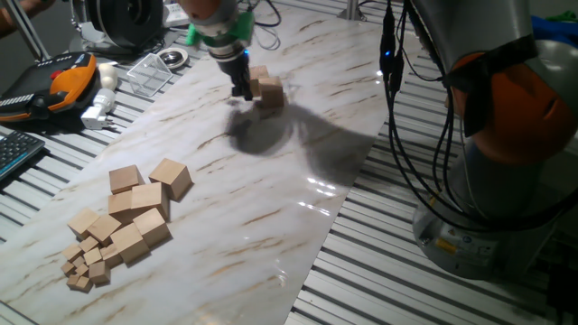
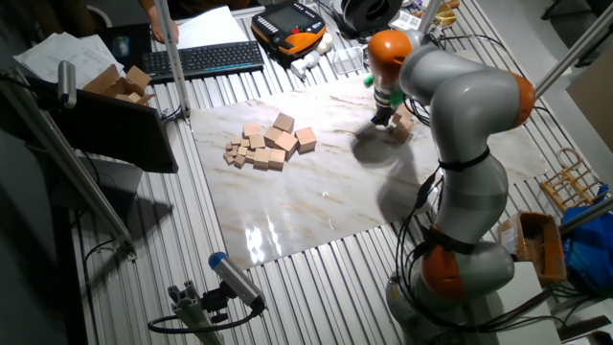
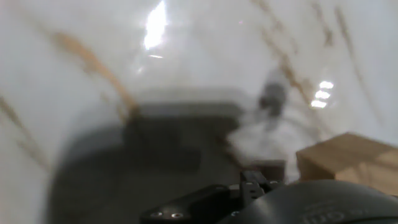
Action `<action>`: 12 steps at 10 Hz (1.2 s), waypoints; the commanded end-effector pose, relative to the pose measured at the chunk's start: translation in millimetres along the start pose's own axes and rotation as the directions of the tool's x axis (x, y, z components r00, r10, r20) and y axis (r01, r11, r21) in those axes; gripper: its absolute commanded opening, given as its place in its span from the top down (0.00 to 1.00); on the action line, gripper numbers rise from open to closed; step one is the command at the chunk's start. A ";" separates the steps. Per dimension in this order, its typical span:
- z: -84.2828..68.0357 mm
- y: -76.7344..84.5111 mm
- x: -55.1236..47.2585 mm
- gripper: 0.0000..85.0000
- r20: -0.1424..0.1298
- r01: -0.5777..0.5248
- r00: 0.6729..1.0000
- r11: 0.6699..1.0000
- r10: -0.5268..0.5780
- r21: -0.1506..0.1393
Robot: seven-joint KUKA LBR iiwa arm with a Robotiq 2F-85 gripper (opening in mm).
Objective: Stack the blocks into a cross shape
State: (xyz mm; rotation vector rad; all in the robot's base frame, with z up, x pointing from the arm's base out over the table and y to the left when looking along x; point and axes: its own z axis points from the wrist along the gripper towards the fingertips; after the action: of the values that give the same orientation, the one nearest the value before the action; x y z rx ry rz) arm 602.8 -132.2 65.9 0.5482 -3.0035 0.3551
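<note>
Placing step judged in hand: pincer (image 1: 242, 88) is held low on the marble worktop (image 1: 271, 199) beside 2 blocks (image 1: 266, 88) at the far end, shut with no block in it; a further block from the near pile (image 1: 135, 221) is judged needed next.

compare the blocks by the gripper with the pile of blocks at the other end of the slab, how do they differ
The blocks by the gripper are only a couple, set close together, with the gripper right against them. The pile holds many more, loosely heaped, in mixed sizes down to tiny cubes, with nothing near it. Both are plain light wood on the marble slab.
</note>
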 end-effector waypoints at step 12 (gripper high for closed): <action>6.0 -9.6 -19.8 1.00 0.000 -0.048 0.999 0.999 0.048 0.009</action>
State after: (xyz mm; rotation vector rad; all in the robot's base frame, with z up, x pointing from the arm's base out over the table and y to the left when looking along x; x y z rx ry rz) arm 624.5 -135.8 60.3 0.4798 -3.0156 0.3698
